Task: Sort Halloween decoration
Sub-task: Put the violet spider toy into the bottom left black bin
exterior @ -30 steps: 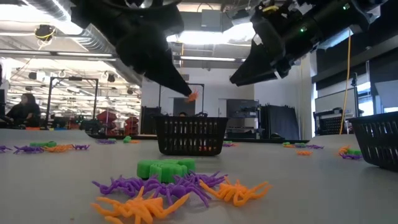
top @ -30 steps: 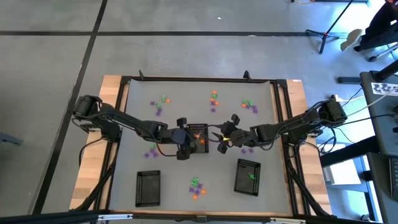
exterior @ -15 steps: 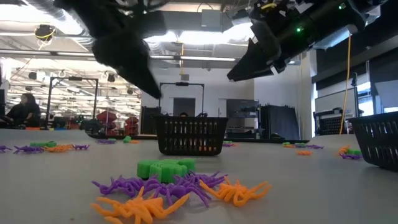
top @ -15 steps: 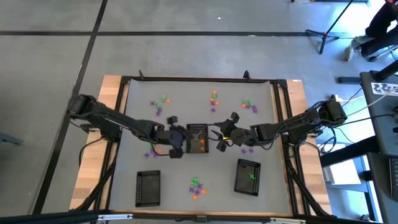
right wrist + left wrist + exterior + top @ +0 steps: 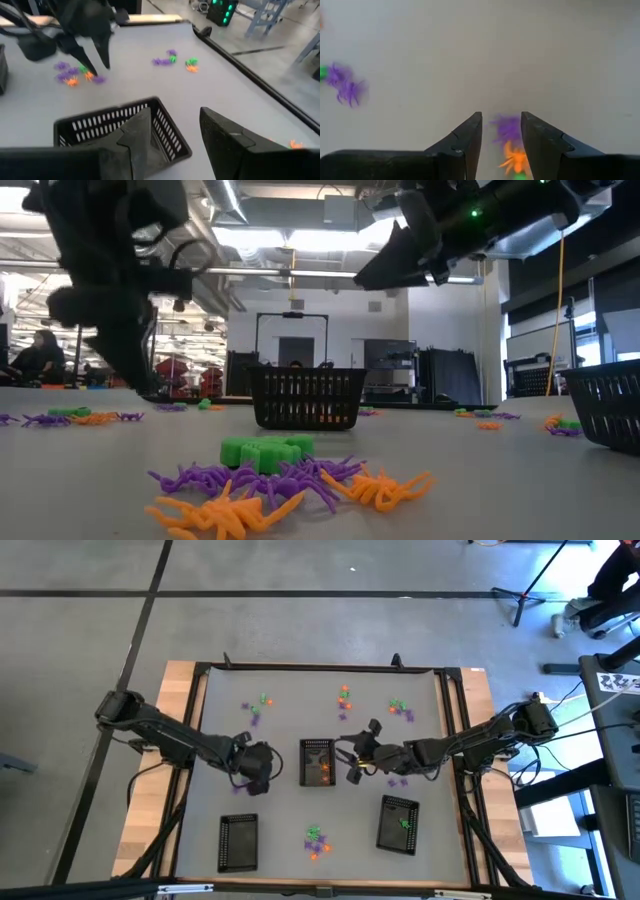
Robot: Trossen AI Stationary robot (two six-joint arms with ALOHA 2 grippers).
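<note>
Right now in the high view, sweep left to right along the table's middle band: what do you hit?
left gripper above a small clump of trinkets → middle black tray holding orange pieces → right gripper → purple trinkets under the right arm.

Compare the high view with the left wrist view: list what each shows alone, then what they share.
Only the high view: three black mesh trays, the middle tray with orange pieces inside, the two near trays, the right tool beside the middle tray, and all the trinket clusters.

Only the left wrist view: the left tool open and empty.

Both: the purple and orange trinkets under the left arm, and the grey table.
</note>
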